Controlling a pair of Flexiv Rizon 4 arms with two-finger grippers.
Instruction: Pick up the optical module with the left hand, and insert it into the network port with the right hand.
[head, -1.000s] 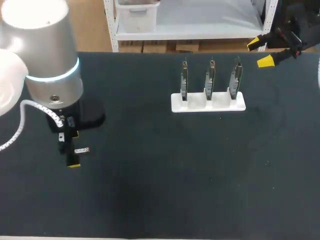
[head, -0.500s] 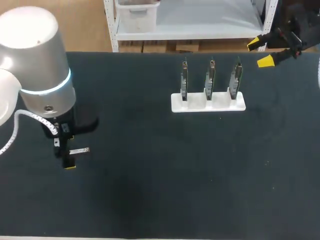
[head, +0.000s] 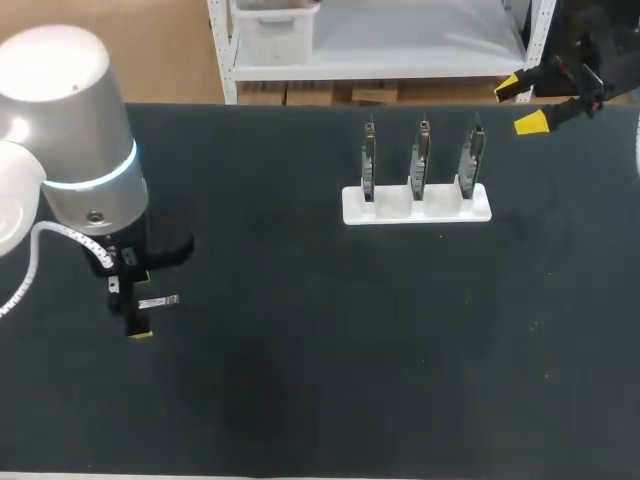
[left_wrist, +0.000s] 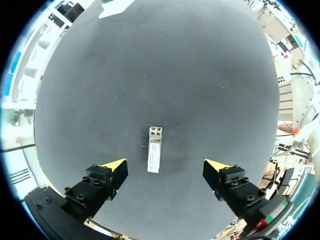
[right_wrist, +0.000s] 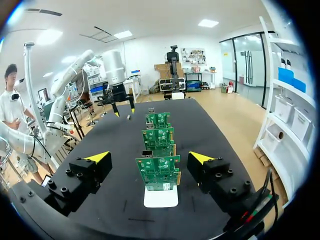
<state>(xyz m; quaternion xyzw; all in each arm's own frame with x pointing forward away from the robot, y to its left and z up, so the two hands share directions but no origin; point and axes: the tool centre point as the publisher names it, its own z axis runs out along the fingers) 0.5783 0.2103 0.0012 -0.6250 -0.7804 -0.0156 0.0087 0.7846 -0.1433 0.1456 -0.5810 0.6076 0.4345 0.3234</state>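
The optical module (head: 160, 301), a small silver bar, lies flat on the black table (head: 330, 340) at the left. My left gripper (head: 140, 303) stands over it, open. In the left wrist view the module (left_wrist: 154, 156) lies lengthwise between the two spread yellow-tipped fingers, touching neither, with my left gripper (left_wrist: 165, 166) just above the mat. Three upright green circuit boards (head: 421, 158) stand in a white holder (head: 416, 207) at the back right. My right gripper (head: 520, 104) hangs open beyond them, empty. In its own view my right gripper (right_wrist: 149, 157) faces the nearest board (right_wrist: 158, 172) face-on.
The boards stand in a row one behind another in the right wrist view, with the white holder (right_wrist: 161, 196) under them. My left arm (right_wrist: 117, 92) shows far down the table there. Bare black mat lies between holder and module.
My left arm has shifted a little to the left over the module, mostly in the first half second. The module and the right arm have kept still.
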